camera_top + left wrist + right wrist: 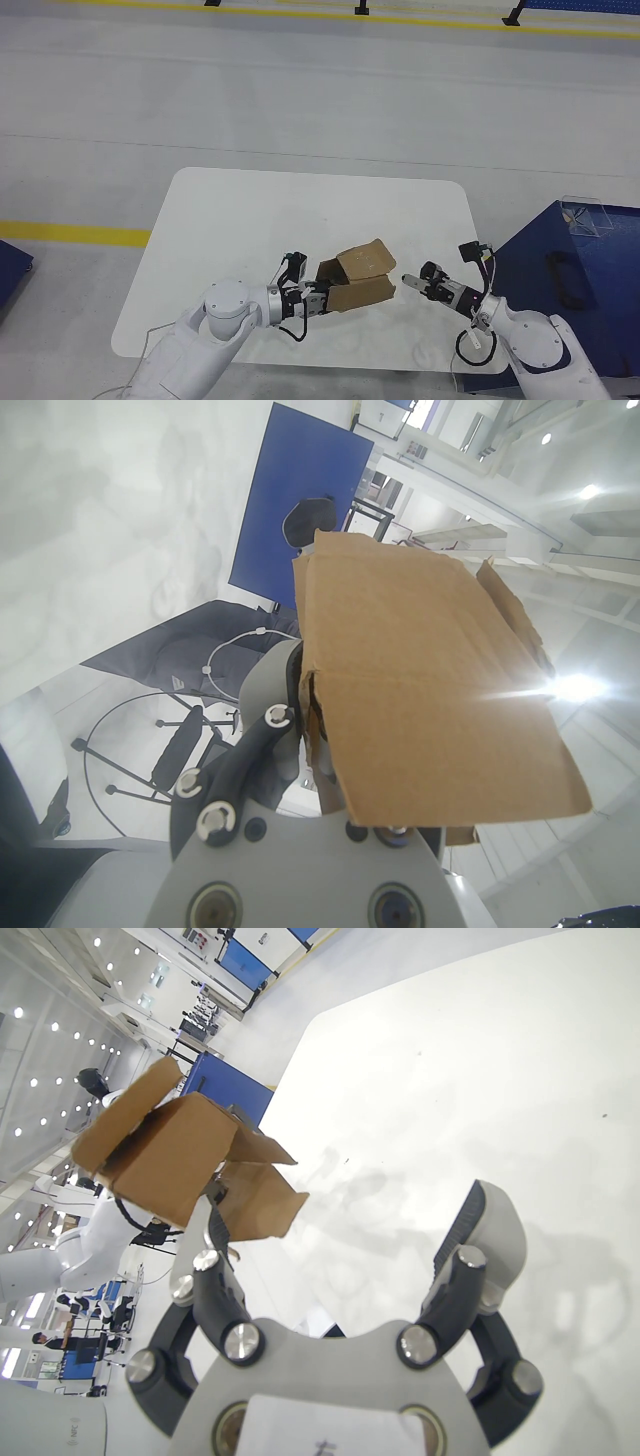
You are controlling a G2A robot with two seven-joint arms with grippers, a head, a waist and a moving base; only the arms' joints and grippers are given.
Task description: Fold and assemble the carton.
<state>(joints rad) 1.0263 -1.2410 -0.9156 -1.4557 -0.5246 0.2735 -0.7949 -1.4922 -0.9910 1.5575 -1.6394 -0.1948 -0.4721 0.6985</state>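
Broadly, the scene is a white tabletop (pixel 250 210) with rounded corners standing on a pale grey floor (pixel 300 90) crossed by yellow lines (pixel 70 233). A blue cabinet (pixel 590 290) stands just off its right edge with a small clear stand (pixel 585 215) on top. The brown carton (pixel 362 278) is near the front edge of the tabletop, a little right of the middle of that edge. It is only partly formed: one flap lies angled over the top and its open end faces the left arm. The left pincer (pixel 322 298) is closed on a wall of the carton at that open end. In the left wrist view a grey finger (pixel 265 685) presses against the cardboard, and the carton (pixel 425 700) spreads as a broad creased panel in front of it. Whether the carton's underside touches the surface cannot be told. The right pincer (pixel 408 283) sits just beside the carton's far end, apart from it and holding nothing. From its own wrist the right pincer (pixel 345 1208) is spread wide over bare tabletop (pixel 450 1053), with the carton (pixel 165 1163) beyond one fingertip, two flaps hanging loose. Behind it the room is a bright hall with rows of ceiling lights and blue panels (pixel 220 1078).
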